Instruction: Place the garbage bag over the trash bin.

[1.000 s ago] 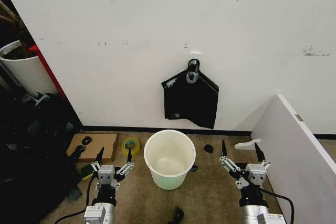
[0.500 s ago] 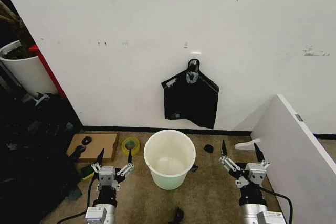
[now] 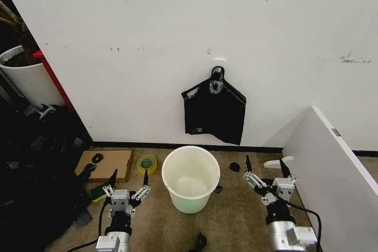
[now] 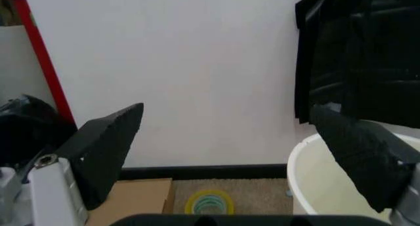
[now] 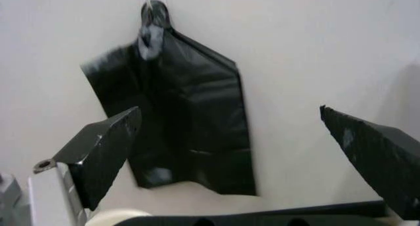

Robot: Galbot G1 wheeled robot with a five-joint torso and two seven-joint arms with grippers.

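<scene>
The trash bin, a round cream-white bucket, stands upright on the carpet by the wall with nothing in it. Its rim shows beside one finger in the left wrist view. The flat black garbage bag with a pointed top hangs from a hook on the wall above the bin, and the right wrist view faces it. My left gripper stands open to the bin's left, pointing at the wall. To the bin's right, my right gripper is open as well. Neither holds anything.
A cardboard sheet and a yellow tape roll lie on the floor left of the bin. A white panel leans at the right. Dark clutter and a white tub beside a red bar fill the left side. A small black scrap lies in front.
My right gripper has shifted a little to the left and farther toward the wall. The left gripper has dropped slightly. Bin and hanging bag are unmoved.
</scene>
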